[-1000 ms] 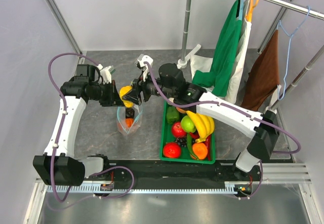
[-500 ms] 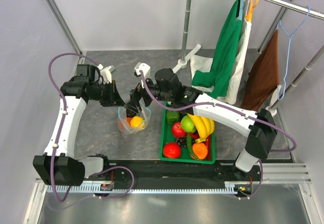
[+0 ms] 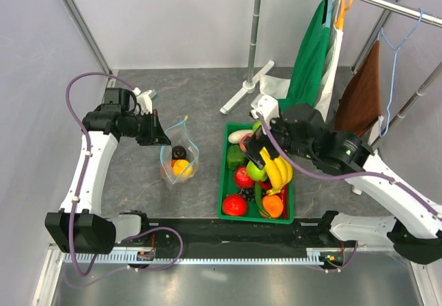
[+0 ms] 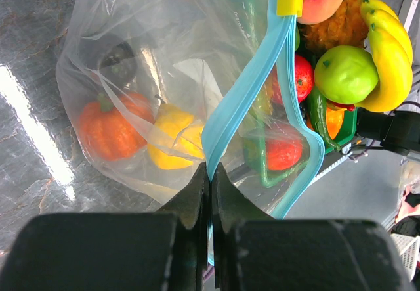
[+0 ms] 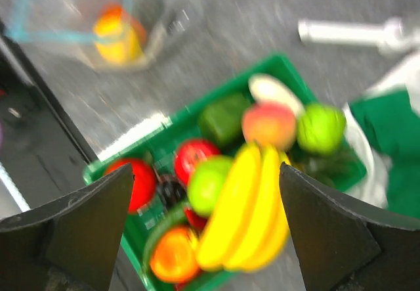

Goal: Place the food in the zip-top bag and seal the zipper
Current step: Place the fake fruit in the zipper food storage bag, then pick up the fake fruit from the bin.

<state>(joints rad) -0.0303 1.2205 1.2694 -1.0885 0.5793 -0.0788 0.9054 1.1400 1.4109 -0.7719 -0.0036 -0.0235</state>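
The clear zip-top bag [image 3: 178, 159] [image 4: 164, 54] stands open on the grey table. My left gripper [image 3: 162, 139] [image 4: 210, 173] is shut on its light-blue zipper [image 4: 243, 100], holding the mouth up. Inside lie an orange pumpkin [image 4: 108, 127], a yellow piece [image 4: 172, 143] [image 3: 183, 166] and a dark piece [image 4: 118, 58]. More food fills the green crate [image 3: 224, 182]: a banana bunch [image 3: 276, 171] [image 5: 249, 205], a green apple [image 3: 256, 171] [image 5: 209, 182], and red and orange pieces. Over the crate hovers my right gripper [image 3: 257, 150] [image 5: 205, 173], open and holding nothing; its view is motion-blurred.
A clothes rail at the back right carries green, white and brown garments [image 3: 311, 78]. The white foot of its pole [image 3: 242, 95] lies just behind the crate. A black rail [image 3: 228, 230] runs along the near table edge.
The right gripper let a yellow piece drop into the bag, opened wide and swung right to above the crate. The left gripper kept its hold on the bag's mouth.
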